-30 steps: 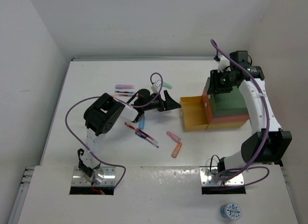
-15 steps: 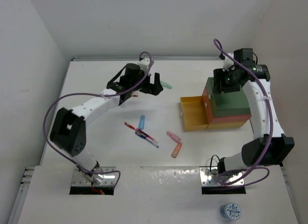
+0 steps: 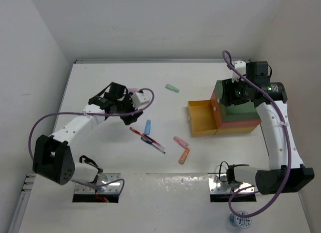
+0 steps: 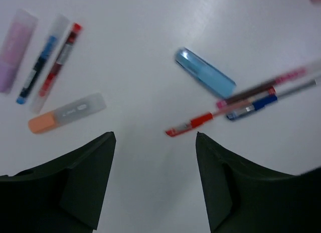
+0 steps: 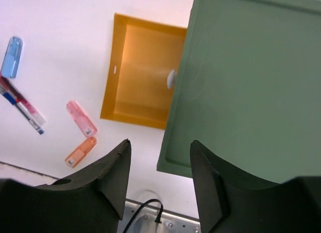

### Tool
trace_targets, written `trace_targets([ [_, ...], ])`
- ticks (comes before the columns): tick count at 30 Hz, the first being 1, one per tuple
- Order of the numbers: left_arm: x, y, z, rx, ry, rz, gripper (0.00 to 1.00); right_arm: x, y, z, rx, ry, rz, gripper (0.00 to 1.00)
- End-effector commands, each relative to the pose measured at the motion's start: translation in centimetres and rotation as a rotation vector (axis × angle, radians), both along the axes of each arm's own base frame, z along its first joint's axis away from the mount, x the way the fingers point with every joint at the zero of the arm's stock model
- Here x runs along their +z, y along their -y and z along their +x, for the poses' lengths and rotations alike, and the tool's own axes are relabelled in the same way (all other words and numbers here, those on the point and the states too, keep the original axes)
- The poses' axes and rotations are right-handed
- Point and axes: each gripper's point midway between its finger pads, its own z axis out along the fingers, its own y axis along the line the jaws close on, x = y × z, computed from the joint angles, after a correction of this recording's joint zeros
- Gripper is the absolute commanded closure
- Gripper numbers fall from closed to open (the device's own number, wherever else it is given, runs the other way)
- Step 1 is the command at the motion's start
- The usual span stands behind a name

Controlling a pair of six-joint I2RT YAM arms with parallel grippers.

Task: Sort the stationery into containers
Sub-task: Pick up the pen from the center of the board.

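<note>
- My left gripper (image 4: pixel 154 138) hangs released and empty over the blue marker (image 4: pixel 205 72) and the red and blue pens (image 4: pixel 241 105).
- My right gripper (image 5: pixel 160 143) is spread, grasping nothing, above the green tray (image 5: pixel 251 82).
- The yellow tray (image 5: pixel 111 67) juts from the stack; I see no stationery inside.
- The pink marker (image 5: pixel 81 119), orange marker (image 5: pixel 80 152) and mint green marker (image 3: pixel 172 87) lie loose on the table (image 3: pixel 110 158).
- Judgement: sorting barely begun.

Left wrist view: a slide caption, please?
Open left gripper hovers over scattered pens, a blue marker and an orange marker.
</note>
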Motion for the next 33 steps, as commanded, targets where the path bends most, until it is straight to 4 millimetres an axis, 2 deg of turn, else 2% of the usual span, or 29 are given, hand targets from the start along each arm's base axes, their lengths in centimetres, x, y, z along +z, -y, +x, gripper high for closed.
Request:
trace_targets([
  [1, -0.6, 0.3, -4.4, -0.347, 0.119, 0.091, 0.32, -0.5, -0.7, -0.9, 0.039, 0.001, 0.020, 0.51],
  [2, -0.5, 0.3, -4.6, -0.371, 0.160, 0.100, 0.35, -1.0, -0.8, -1.3, 0.043, -0.012, 0.029, 0.52],
  [6, -3.7, 0.1, -6.7, -0.521, 0.126, 0.142, 0.40, -1.7, -1.1, -1.7, 0.049, -0.030, 0.041, 0.55],
  [9, -5.8, 0.2, -6.0, -0.564, 0.121, 0.176, 0.40, -1.9, -1.1, -1.9, 0.051, -0.042, 0.043, 0.55],
  [14, -6.7, 1.0, -4.4, -0.602, 0.172, 0.202, 0.39, -1.9, -1.1, -2.0, 0.054, -0.052, 0.040, 0.56],
  [18, -8.3, 1.6, -4.4, -0.693, 0.170, 0.236, 0.38, -2.2, -1.0, -2.1, 0.051, -0.062, 0.039, 0.56],
  [28, -10.5, 2.7, -3.1, -0.747, 0.178, 0.257, 0.38, -2.9, -0.7, -2.1, 0.039, -0.093, 0.035, 0.56],
  [33, -11.8, 2.7, -3.8, -0.793, 0.141, 0.265, 0.39, -2.8, -0.7, -1.9, 0.041, -0.097, 0.031, 0.56],
])
